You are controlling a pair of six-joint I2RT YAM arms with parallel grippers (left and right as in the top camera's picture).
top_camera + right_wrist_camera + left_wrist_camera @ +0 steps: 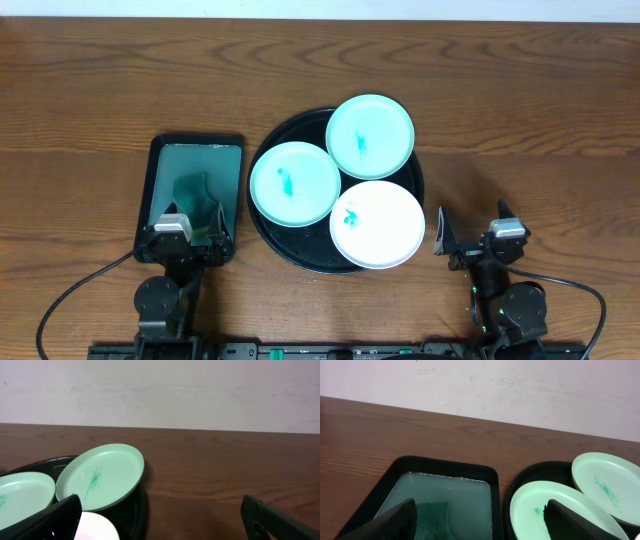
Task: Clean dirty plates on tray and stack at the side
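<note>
Both your claws stand spread wide and empty: the left gripper [195, 220] hangs over the near end of the rectangular black tray [197, 141], and the right gripper [473, 230] sits just right of the large round black plastic tray [300, 262]. I judge wiping not yet begun, so your next move is to close the left claw on the green sponge [195, 190] just ahead of it. The small round white plate [378, 224] lies nearest, ahead-left of the right claw. The nearer mint-green plate [295, 183] and farther mint-green plate [370, 136] lie beyond, and all three are teal-smeared.

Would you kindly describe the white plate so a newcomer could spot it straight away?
Find the big round black tray. On it, the white plate lies at the near edge, toward the robot's right. Beside it, the left plate and the far plate are mint-green; it alone is white.
</note>
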